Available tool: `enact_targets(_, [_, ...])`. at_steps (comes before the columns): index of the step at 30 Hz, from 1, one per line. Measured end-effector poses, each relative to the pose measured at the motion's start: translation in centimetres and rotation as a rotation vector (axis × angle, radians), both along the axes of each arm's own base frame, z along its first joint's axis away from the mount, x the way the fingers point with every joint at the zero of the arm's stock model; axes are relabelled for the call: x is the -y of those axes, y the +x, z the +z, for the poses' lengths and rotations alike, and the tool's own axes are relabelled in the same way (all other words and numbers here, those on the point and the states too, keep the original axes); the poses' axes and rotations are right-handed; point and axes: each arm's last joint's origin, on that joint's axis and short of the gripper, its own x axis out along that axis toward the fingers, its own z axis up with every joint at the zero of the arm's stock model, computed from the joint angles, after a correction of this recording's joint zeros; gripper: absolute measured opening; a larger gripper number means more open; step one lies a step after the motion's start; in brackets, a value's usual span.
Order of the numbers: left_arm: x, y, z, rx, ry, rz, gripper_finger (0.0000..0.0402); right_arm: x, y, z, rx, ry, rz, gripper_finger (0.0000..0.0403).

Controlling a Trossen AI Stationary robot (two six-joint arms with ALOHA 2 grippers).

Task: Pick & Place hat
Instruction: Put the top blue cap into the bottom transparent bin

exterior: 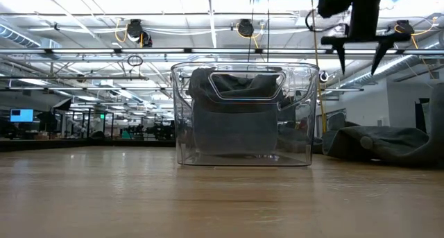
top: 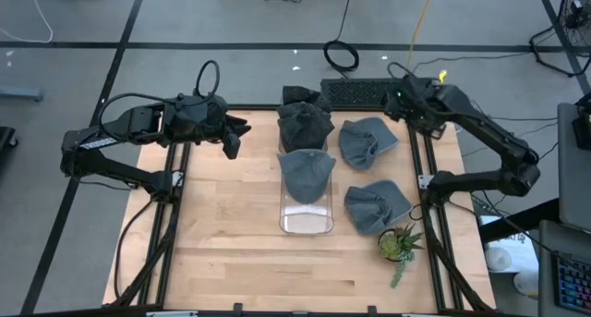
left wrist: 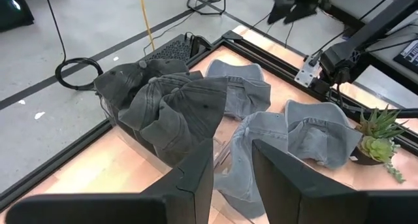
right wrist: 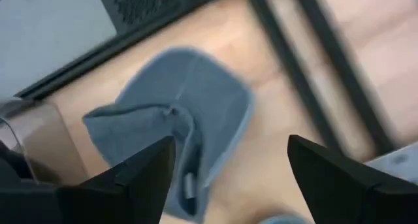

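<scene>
Wooden counter (top: 222,252), seen from above. A clear bin (top: 306,220) stands at centre; a potted plant (top: 399,243) sits at 4 o'clock. At least five grey denim hats: three or more in a row in the bin, two (top: 367,141) loose at 2–3 o'clock. Left gripper (top: 231,143), narrowly parted, empty, at 10 o'clock; right gripper (right wrist: 225,178), wide open, empty, over the far loose hat.

A small green potted succulent (top: 400,245) is sitting on the light wooden table (top: 231,252), well away from both claws.
</scene>
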Motion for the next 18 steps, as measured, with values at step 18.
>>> enact_targets(18, [0.1,0.0,0.0,-0.016,0.02,-0.043,0.0113,-0.5,0.0,-11.2,0.196,0.027,-0.13,0.0286])
